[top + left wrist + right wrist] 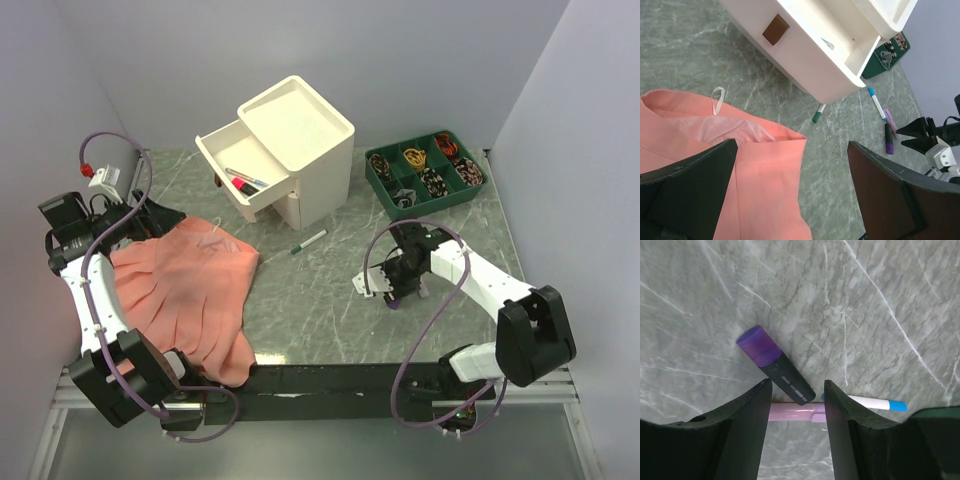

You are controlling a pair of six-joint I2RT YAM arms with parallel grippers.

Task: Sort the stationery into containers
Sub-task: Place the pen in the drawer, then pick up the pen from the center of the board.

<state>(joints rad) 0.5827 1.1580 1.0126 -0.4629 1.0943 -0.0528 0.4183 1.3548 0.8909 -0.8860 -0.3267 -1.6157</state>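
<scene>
Tabletop (865,315); purple highlighter (775,365) beneath right hand (797,390)

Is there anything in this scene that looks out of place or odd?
Yes. A salmon-pink cloth lies rumpled on the left of the table. The top drawer of the cabinet stands pulled out, with pens inside. A green-capped marker lies loose in front of the cabinet.
</scene>
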